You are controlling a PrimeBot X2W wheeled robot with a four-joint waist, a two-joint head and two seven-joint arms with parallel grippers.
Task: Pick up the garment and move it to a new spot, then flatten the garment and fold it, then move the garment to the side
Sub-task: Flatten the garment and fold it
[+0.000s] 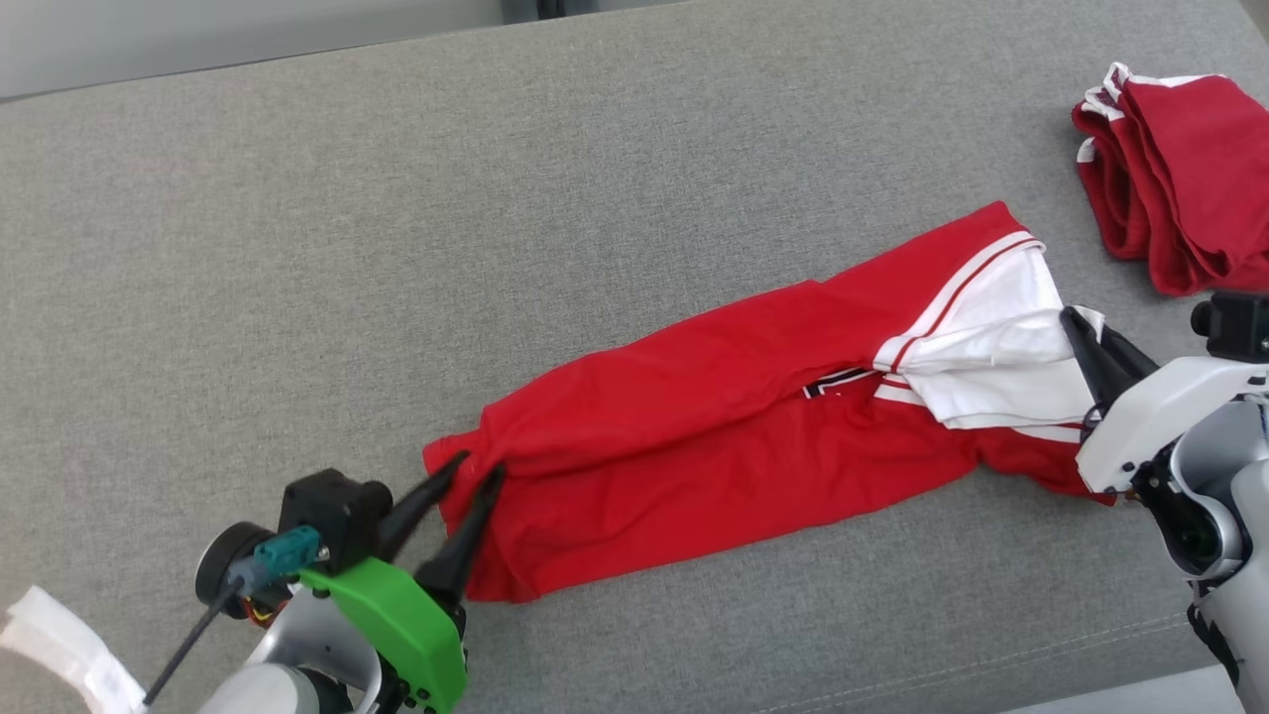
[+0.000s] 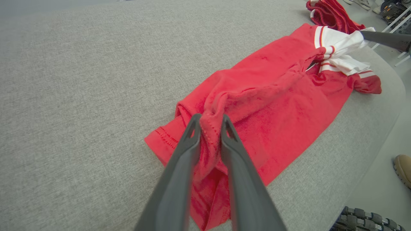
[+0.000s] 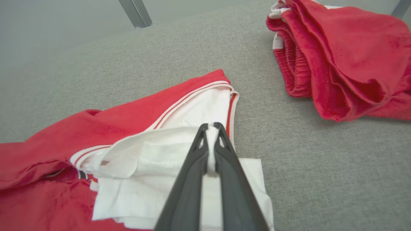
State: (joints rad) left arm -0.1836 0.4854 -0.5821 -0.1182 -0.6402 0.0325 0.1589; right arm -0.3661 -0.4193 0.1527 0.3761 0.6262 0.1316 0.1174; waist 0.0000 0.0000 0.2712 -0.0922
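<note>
The red garment [image 1: 694,436] of thin knit cloth, with a white part edged in stripes, lay stretched in a long band on the grey woven fabric surface [image 1: 397,248], between the two arms. The left gripper [image 1: 478,468] was at the hem end, and its jaws stood a little apart with a raised ridge of red hem [image 2: 210,128] pinched between them. The right gripper [image 1: 1076,327] was at the opposite end, with its jaws closed tightly on a thin fold of the white sleeve cloth [image 3: 179,150]. The step in hand seemed to be the flattening. To do it well, both ends should probably be pulled gently away from each other, low over the surface, so that the long crease in the middle goes out. The white part looked crumpled and doubled, so it likely needed spreading before any fold. The hem ridge should be laid down flat before the left jaws let it go, otherwise it could stay bunched. The folded pile of red cloth [image 1: 1180,188] lay near the right end but apart, and it should not be touched.
</note>
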